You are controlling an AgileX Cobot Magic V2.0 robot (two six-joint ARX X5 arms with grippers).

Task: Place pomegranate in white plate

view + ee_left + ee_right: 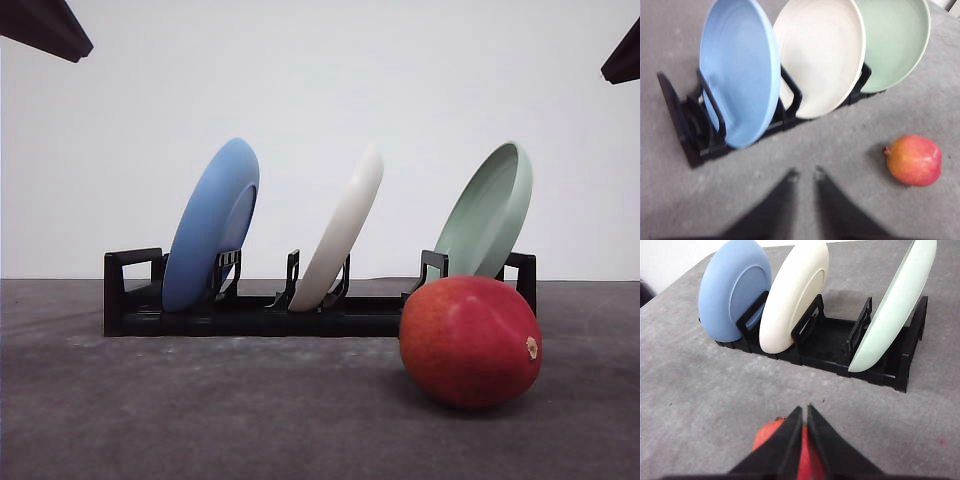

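The pomegranate (pixel 468 343) is red with a small tan scar and lies on the grey table, in front of the right end of a black rack. The white plate (pixel 345 225) stands on edge in the rack's middle slot, leaning right. In the left wrist view my left gripper (pixel 805 173) hangs shut and empty above bare table, with the pomegranate (pixel 915 160) off to one side and the white plate (pixel 820 55) beyond. My right gripper (pixel 804 409) is shut and empty, hovering over the pomegranate (pixel 765 435), with the white plate (pixel 792 300) ahead.
The black rack (pixel 130 300) also holds a blue plate (pixel 212 225) in the left slot and a pale green plate (pixel 487 215) in the right slot, just behind the fruit. Dark arm parts (pixel 45 25) show at the front view's top corners.
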